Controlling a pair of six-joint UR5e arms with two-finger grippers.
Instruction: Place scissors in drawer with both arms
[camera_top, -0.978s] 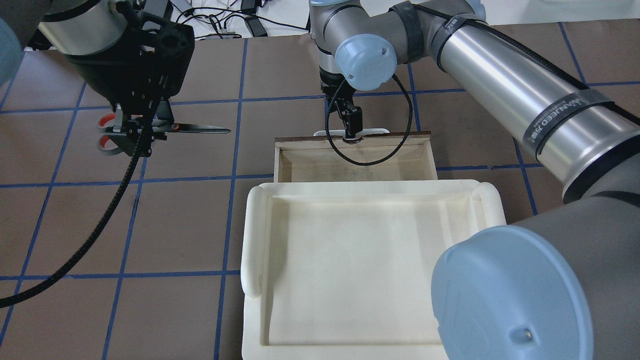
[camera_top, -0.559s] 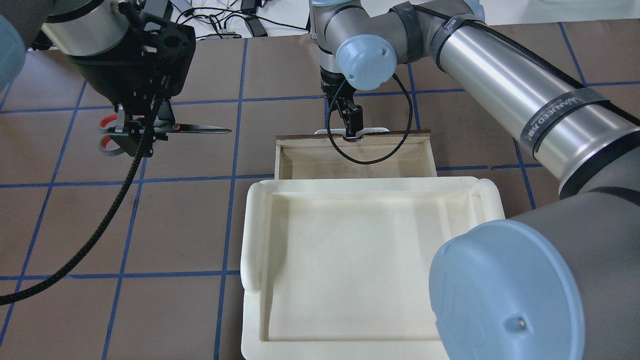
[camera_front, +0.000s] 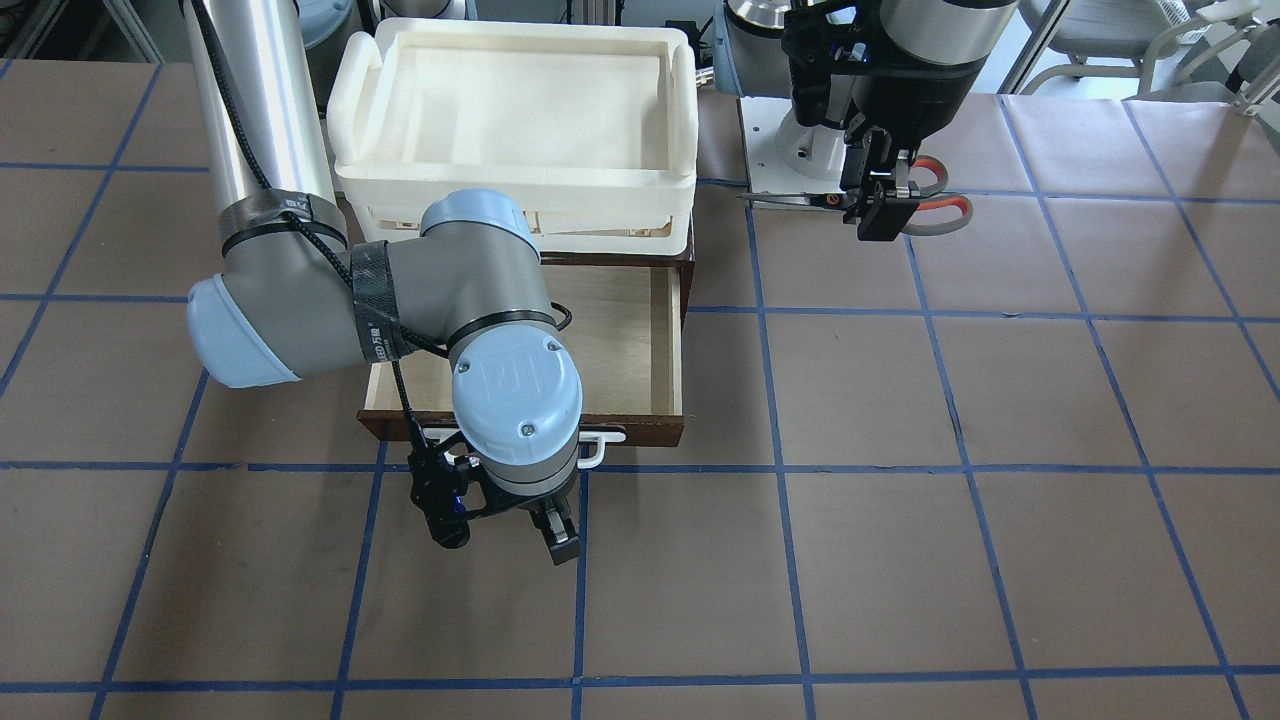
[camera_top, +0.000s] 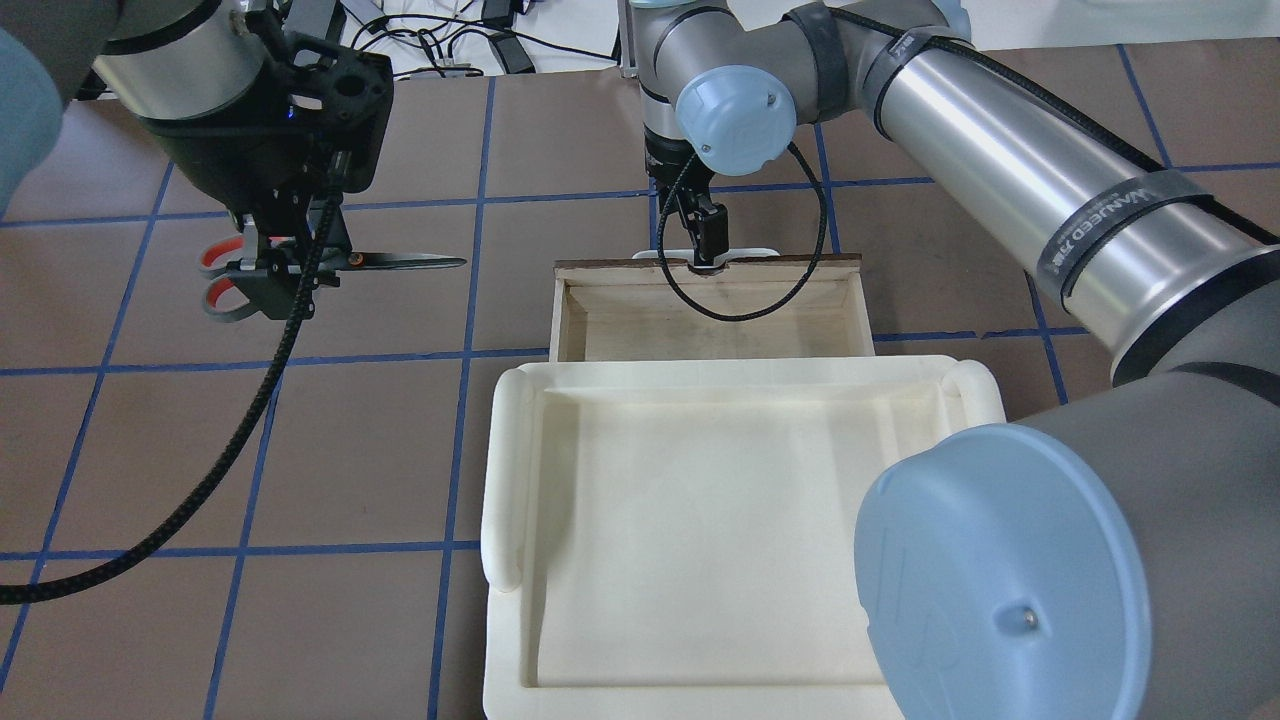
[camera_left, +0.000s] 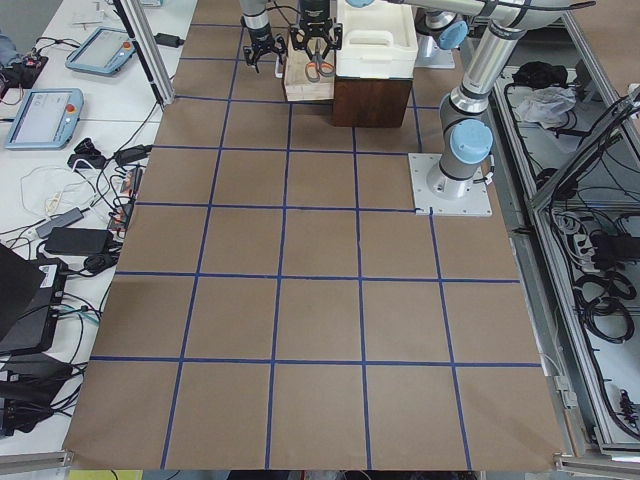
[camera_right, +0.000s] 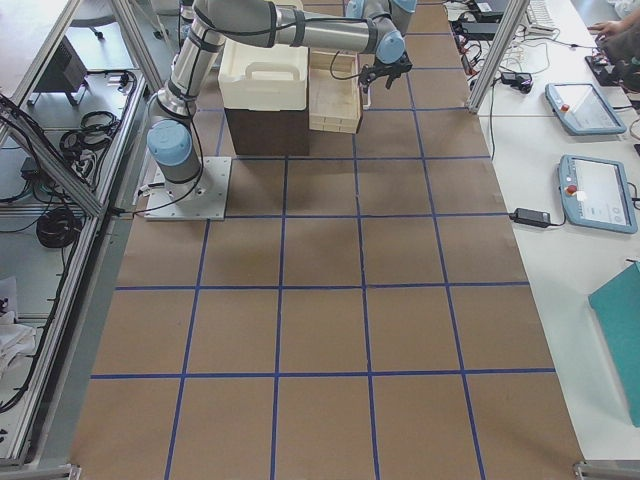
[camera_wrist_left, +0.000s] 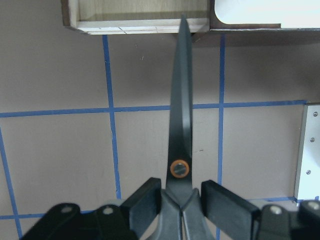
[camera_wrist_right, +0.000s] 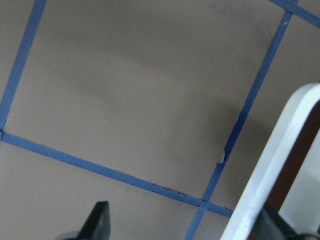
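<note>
Brown gridded tabletop (camera_top: 350, 450); upper left, left claw (camera_top: 285, 265) clamps scissors (camera_top: 410, 262), tips twd drawer (camera_top: 600, 320). Right claw (camera_top: 705, 250) spread wide at handle (camera_top: 755, 255). Risk: low carry, tips snag drawer wall, twist loose.

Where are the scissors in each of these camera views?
Front-facing: scissors upper right.
Overhead: scissors upper left.
Left side: scissors top centre, tiny.
Right side: cannot make them out.
Left wrist: scissors centre, tips up.
Right wrist: not in it.
Landmark: the open drawer, which the tips point toward.
</note>
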